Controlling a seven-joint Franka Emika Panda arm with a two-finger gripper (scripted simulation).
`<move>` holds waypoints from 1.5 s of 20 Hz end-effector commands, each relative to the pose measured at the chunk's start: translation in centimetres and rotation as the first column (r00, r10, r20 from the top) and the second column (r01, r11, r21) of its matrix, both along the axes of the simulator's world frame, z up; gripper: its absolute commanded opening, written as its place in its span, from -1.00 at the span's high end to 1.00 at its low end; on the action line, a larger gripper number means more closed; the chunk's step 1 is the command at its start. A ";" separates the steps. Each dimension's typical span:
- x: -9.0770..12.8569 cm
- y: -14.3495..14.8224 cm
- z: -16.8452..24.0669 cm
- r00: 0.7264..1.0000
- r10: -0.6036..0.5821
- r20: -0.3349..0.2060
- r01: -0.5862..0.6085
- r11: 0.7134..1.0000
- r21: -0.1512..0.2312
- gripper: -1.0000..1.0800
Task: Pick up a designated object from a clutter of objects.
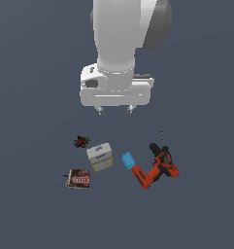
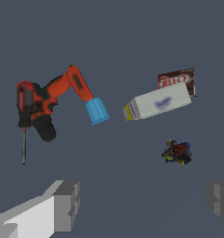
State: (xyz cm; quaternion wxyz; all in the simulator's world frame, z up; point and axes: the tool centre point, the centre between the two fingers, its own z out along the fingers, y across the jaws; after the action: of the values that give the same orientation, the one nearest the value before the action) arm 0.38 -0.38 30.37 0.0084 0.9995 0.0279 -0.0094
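Your gripper (image 1: 115,111) hangs high above the grey floor (image 1: 31,214) with its two fingers spread wide apart and nothing between them, well clear of the clutter below. Your target, the tiny dark speckled lump (image 1: 81,141), sits on the floor at the exterior view's left of the group, just beside the white-and-yellow box (image 1: 99,156) but apart from it. In the wrist view the lump (image 2: 177,152) reads as a knobbly, irregular cluster: a dark red centre ringed with black, yellow, green and blue flecks, the smallest item in sight; its exact shape is too coarse to make out, and it may be several small pieces bunched together. The white-and-yellow box (image 2: 157,102) shows a blurred blue mark on its white face and yellow striping at one end. The flat dark-red box with white lettering (image 1: 78,179) lies near the white box, nearer the camera in the exterior view. Toward the exterior view's right, a red-and-black power drill (image 1: 159,168) lies on its side, with a blue cylinder (image 1: 127,160) at the end of its red handle and a red-and-black screwdriver (image 2: 24,116) resting against its body. The finger pads (image 2: 64,204) frame the wrist view's near edge, widely separated.
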 end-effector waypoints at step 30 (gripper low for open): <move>-0.5 -10.5 -11.3 0.809 0.585 -0.055 -0.587 0.809 -0.020 -0.92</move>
State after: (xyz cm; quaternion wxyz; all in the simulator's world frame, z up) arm 0.03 -10.41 19.67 0.0286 0.9474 0.3173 -0.0291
